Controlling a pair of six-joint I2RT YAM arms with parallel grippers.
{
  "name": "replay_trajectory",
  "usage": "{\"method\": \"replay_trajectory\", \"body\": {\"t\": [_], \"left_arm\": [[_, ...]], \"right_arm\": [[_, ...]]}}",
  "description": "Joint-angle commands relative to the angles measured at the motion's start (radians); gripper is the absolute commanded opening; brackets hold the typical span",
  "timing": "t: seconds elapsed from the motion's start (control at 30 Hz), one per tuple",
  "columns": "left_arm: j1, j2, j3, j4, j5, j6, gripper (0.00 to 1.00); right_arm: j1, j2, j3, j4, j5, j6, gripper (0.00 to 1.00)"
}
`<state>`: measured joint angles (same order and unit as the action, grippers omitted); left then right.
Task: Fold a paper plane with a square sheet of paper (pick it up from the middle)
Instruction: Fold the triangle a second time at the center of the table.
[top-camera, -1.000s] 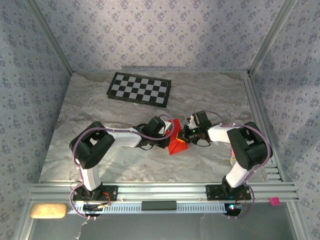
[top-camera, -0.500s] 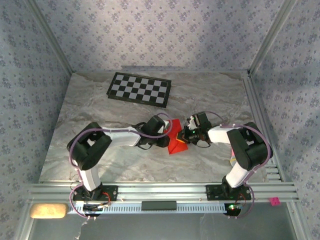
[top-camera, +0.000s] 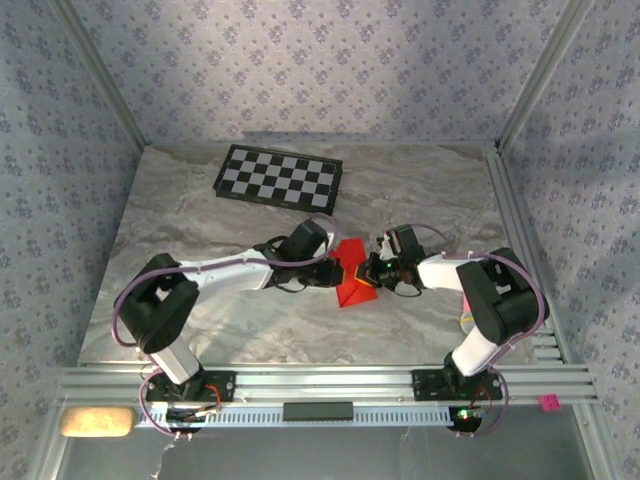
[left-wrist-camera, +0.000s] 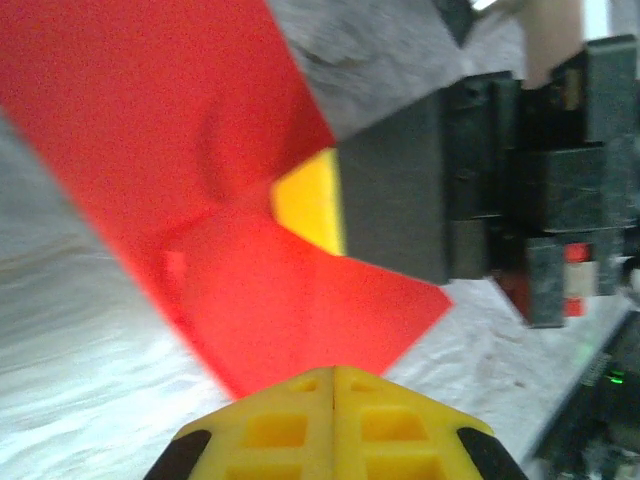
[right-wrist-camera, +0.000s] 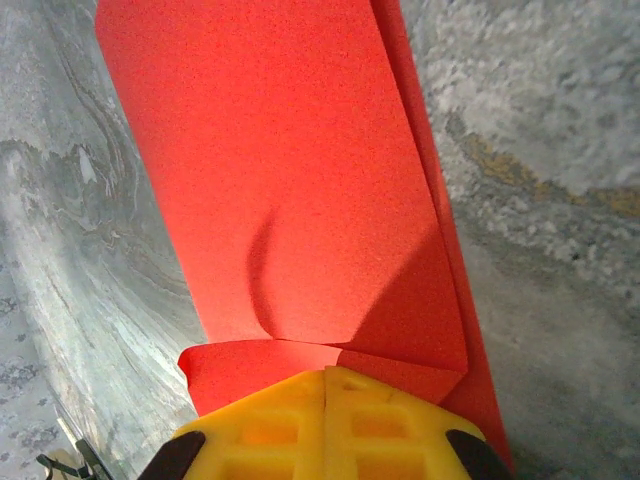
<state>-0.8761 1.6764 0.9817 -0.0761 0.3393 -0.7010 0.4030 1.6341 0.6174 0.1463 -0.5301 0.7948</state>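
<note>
The square sheet of paper (top-camera: 352, 284) is bright red, partly folded, and lies flat on the marble table between the two arms. In the left wrist view the sheet of paper (left-wrist-camera: 190, 150) spreads ahead of my left gripper (left-wrist-camera: 333, 372). Its yellow fingers are shut, with their tip at the sheet's near edge. My right gripper (right-wrist-camera: 325, 372) is shut too, its tip resting on a folded flap of the sheet of paper (right-wrist-camera: 280, 170). In the top view the left gripper (top-camera: 336, 268) and the right gripper (top-camera: 369, 270) meet the paper from opposite sides.
A black-and-white checkerboard (top-camera: 279, 177) lies at the back left of the table. An aluminium rail (top-camera: 320, 381) runs along the near edge by the arm bases. The enclosure's patterned walls close in the left, right and back.
The left arm has raised its gripper, its elbow sliding left. The paper now lies flatter. The right arm has hardly moved.
</note>
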Motion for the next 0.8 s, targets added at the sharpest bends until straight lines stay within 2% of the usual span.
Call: {"method": "replay_trajectory", "body": {"t": [0.0,0.43,0.77], "left_arm": [[-0.025,0.071,0.051,0.053,0.126,-0.042,0.04],[-0.037,0.198,0.105,0.065,0.153,-0.05,0.04],[-0.041,0.236,0.107,0.005,0.115,-0.013,0.04]], "right_arm": [[0.0,0.011,-0.036,-0.083,0.083,0.01,0.0],[-0.002,0.014,-0.041,-0.072,0.075,0.015,0.0],[-0.001,0.024,-0.044,-0.069,0.078,0.014,0.0]]}}
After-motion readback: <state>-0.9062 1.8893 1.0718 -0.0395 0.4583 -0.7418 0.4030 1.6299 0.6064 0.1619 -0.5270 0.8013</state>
